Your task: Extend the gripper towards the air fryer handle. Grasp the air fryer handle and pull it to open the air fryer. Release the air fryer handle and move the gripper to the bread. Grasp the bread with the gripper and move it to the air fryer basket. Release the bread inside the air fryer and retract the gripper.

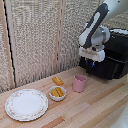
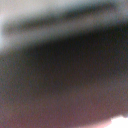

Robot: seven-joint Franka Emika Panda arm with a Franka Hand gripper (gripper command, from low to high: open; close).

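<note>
The black air fryer (image 1: 114,54) stands at the exterior view's right on the wooden table. My gripper (image 1: 91,64), a white block with short dark blue fingers, hangs pressed close to the fryer's front face. The handle is hidden behind the gripper, and I cannot tell whether the fingers are closed on it. The basket drawer (image 1: 107,70) looks partly open. The bread (image 1: 58,80), a single golden-orange piece, lies on the table to the left of the pink cup. The wrist view shows only a blurred dark surface (image 2: 65,75), very close.
A pink cup (image 1: 79,83) stands just in front of the fryer. A small white bowl (image 1: 57,93) holds a pair of golden sticks. A patterned plate (image 1: 26,104) lies at the front left. A woven screen (image 1: 40,35) backs the table.
</note>
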